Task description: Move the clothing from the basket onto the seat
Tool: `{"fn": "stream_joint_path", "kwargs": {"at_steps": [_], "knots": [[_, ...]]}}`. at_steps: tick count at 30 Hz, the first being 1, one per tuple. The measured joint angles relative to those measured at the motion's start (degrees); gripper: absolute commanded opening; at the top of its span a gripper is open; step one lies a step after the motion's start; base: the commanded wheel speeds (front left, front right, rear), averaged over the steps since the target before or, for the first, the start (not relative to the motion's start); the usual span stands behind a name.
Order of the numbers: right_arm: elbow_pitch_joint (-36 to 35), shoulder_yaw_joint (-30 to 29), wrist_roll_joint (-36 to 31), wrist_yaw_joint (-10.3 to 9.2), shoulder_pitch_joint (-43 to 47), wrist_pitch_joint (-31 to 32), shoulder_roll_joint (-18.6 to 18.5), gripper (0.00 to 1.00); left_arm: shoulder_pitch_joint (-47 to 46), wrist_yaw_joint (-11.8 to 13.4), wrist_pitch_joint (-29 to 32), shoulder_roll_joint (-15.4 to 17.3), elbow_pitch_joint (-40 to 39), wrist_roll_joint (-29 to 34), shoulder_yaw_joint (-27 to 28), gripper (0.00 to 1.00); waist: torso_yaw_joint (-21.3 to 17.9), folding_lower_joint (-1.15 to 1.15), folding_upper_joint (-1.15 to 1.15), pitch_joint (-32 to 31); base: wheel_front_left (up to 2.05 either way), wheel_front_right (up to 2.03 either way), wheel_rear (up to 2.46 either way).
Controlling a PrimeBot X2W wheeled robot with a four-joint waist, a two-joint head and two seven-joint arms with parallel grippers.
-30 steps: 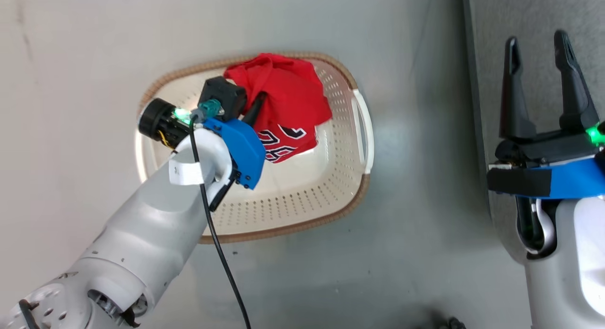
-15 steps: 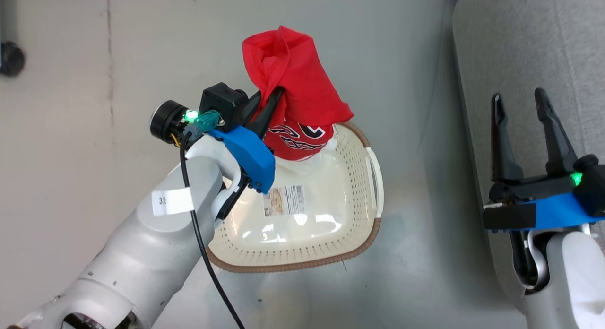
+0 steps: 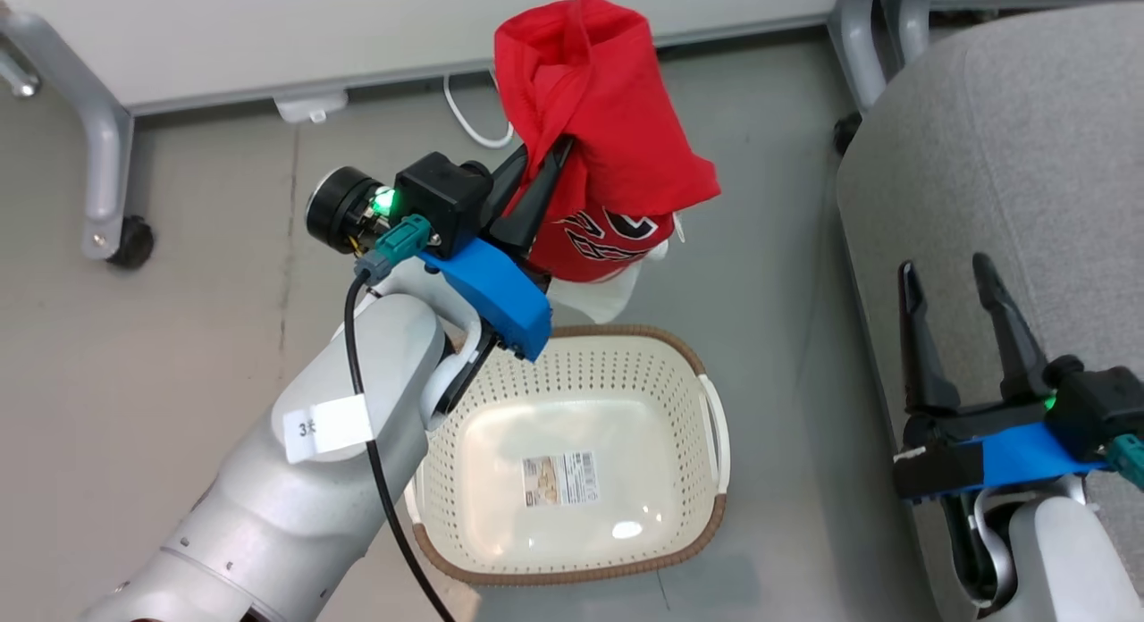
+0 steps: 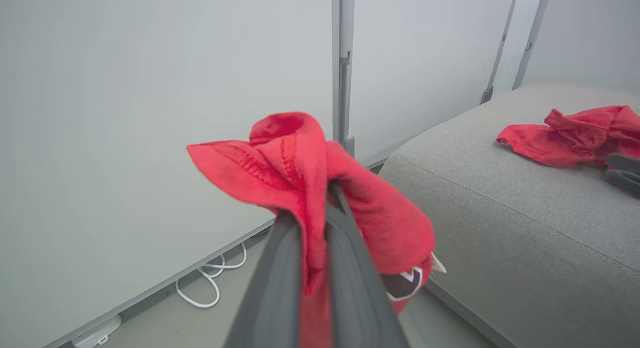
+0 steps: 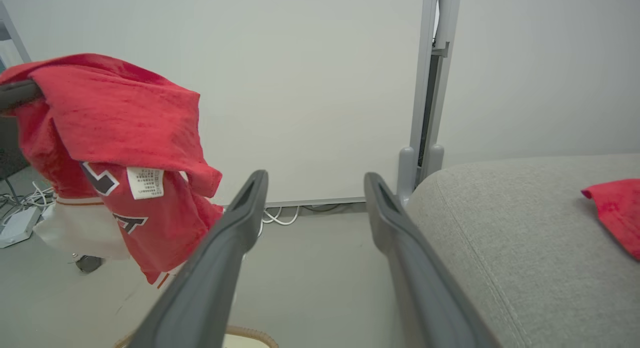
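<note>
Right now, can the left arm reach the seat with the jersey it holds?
Probably yes. The left gripper holds the jersey up above the basket, and I see nothing standing between it and the seat beside it.

The clothing [image 3: 617, 113] is soft cloth, basket [image 3: 626, 372] glossy plastic, seat [image 3: 1010, 157] matt fabric.

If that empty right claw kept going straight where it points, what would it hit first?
Probably the white wall panel, low by the cables. The right gripper, jaws open, aims past the sofa corner; depth is unclear, so it might brush that.
</note>
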Motion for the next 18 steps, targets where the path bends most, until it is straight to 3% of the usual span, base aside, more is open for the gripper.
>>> {"fn": "stream_joint_path", "kwargs": {"at_steps": [18], "knots": [[1.9, 1.62, 0.7, 0.0, 4.43, 0.0, 1.07, 1.0, 0.31, -0.42, -0.01, -1.45, -5.64, 2.2, 2.96, 0.0, -0.06, 0.0, 0.0, -10.13, 0.0, 0.0, 0.0]]}}
